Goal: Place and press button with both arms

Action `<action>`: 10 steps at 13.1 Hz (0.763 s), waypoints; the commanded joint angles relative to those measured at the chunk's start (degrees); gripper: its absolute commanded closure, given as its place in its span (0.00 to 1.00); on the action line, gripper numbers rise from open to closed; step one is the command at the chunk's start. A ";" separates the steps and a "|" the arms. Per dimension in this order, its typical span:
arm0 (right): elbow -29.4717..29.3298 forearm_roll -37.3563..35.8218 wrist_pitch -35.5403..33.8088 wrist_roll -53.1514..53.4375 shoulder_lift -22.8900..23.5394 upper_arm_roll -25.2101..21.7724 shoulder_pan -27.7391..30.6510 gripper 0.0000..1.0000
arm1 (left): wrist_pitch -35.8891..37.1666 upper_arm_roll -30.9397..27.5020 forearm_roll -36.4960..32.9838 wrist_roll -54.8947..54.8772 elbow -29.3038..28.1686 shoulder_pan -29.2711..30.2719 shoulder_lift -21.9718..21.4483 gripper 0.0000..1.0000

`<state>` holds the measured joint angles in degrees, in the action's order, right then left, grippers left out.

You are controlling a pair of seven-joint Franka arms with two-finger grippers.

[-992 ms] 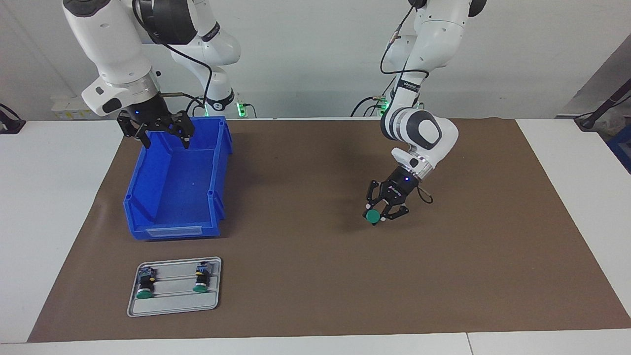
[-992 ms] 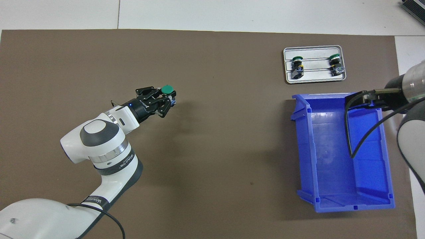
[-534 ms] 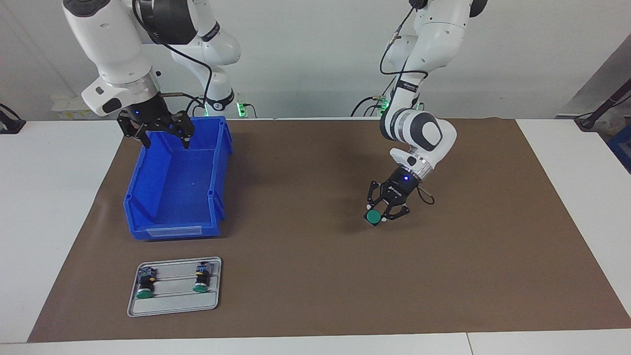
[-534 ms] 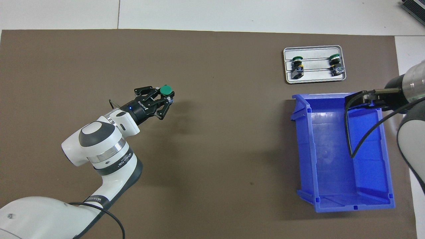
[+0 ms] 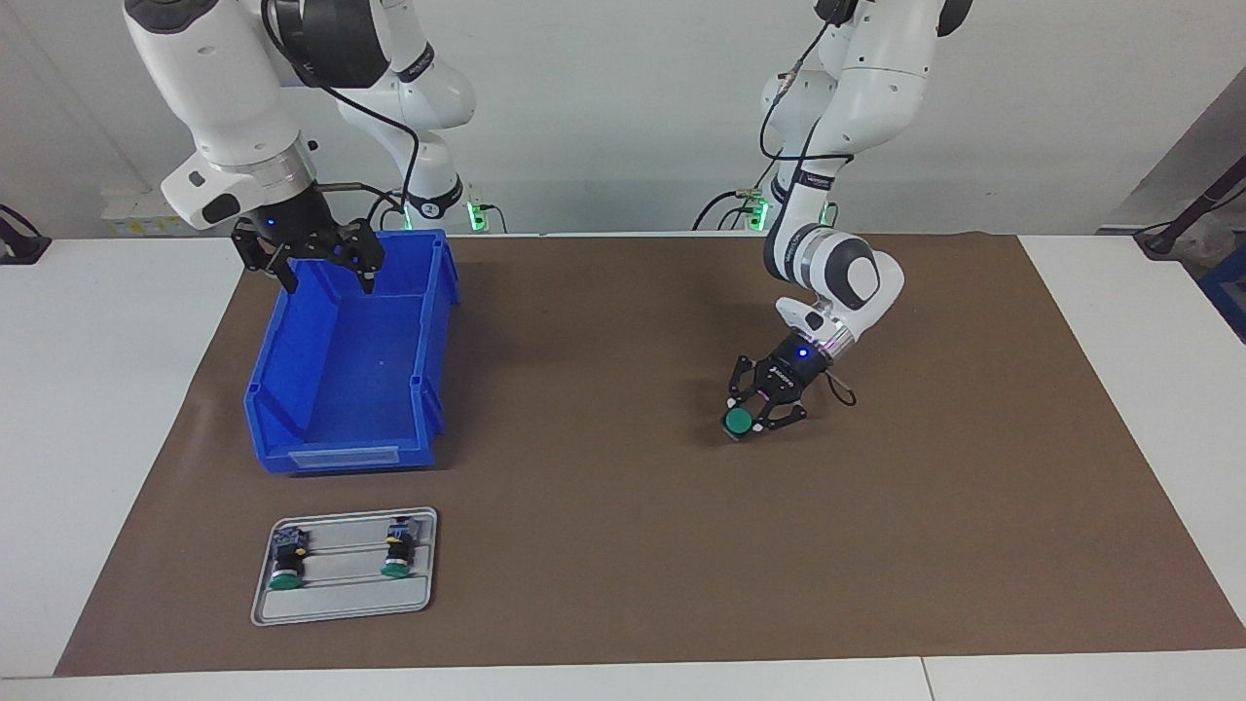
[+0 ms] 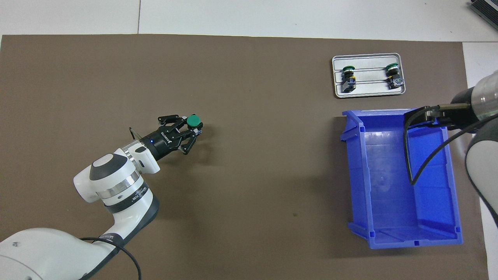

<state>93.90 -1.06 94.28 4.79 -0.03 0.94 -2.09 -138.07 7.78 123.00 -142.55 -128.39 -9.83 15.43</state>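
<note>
Roughly halfway I'd say: left gripper (image 5: 748,421) grips the button (image 5: 738,421) low over the bare mat (image 5: 604,545), not set down or pressed yet, while the right gripper (image 5: 321,274) waits wide open over the bin (image 5: 434,292).

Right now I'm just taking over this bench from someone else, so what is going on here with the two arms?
The left gripper is shut on a green-capped button and holds it low over the bare brown mat, cap tilted up. The right gripper waits, open, over the end of the blue bin nearest the tray. Two more buttons lie in the grey tray, farther from the robots than the bin. Nothing has been pressed yet, as far as can be seen.
</note>
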 commanded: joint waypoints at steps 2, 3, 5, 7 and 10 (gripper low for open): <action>0.59 0.62 -0.41 -1.53 -0.76 0.03 0.24 0.00 | 5.78 -0.22 1.89 -7.38 -6.42 0.52 -2.25 1.00; 0.59 0.62 -0.41 -1.53 -0.76 0.03 0.24 0.00 | 6.41 -0.14 1.89 -9.05 -7.13 0.95 -2.34 1.00; 0.59 0.62 -0.41 -1.53 -0.76 0.03 0.24 0.00 | 8.16 -0.14 1.89 -9.68 -7.92 0.96 -2.69 1.00; 0.59 0.62 -0.41 -1.53 -0.76 0.03 0.24 0.00 | 10.18 -0.14 1.89 -10.55 -9.59 1.13 -3.39 1.00; 0.59 0.54 -0.41 -1.53 -0.76 0.03 0.24 0.00 | 13.70 -0.22 1.89 -11.78 -12.57 2.10 -4.62 1.00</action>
<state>93.90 -1.06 94.28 4.79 -0.03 0.94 -2.09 -126.99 7.57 123.96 -151.89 -136.69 -8.72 13.24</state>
